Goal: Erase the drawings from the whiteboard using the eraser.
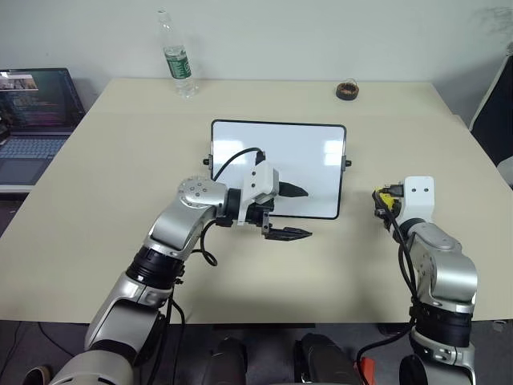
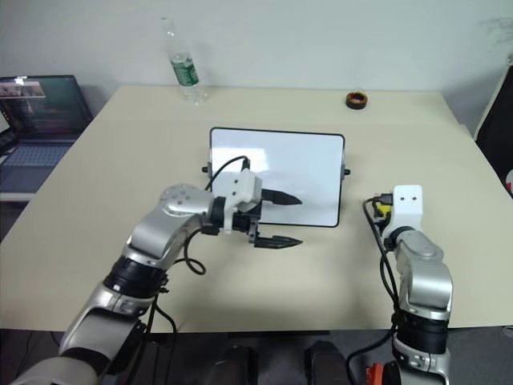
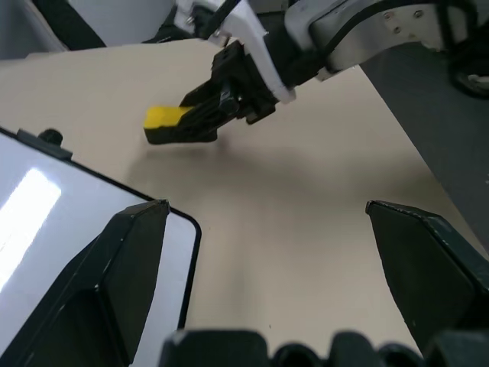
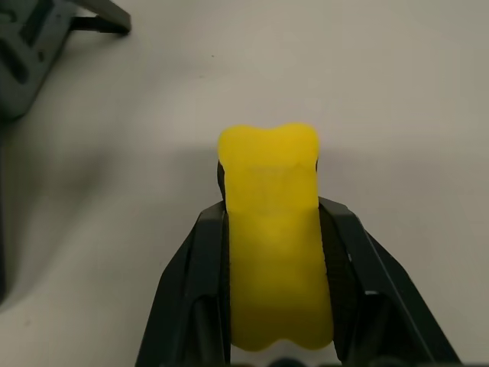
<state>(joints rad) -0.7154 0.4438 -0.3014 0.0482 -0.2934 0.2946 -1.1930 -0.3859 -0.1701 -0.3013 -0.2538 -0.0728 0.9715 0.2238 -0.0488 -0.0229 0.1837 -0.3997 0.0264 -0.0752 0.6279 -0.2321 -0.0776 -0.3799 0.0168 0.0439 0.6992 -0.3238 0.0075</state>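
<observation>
Hiding most of the small yellow rectangular eraser [image 4: 273, 252], the right tool [image 4: 275, 229] clamps it beside the glossy black-framed whiteboard [image 1: 309, 152], while the left tool [image 1: 295, 212] gapes wide, pointing sideways.

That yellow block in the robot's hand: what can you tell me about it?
The eraser is a small yellow block, soft-looking, pinched in at its sides by the right gripper, whose two black fingers are shut on it. A dark layer runs along its underside. It is held just above the beige table, to the right of the whiteboard and apart from it.
</observation>
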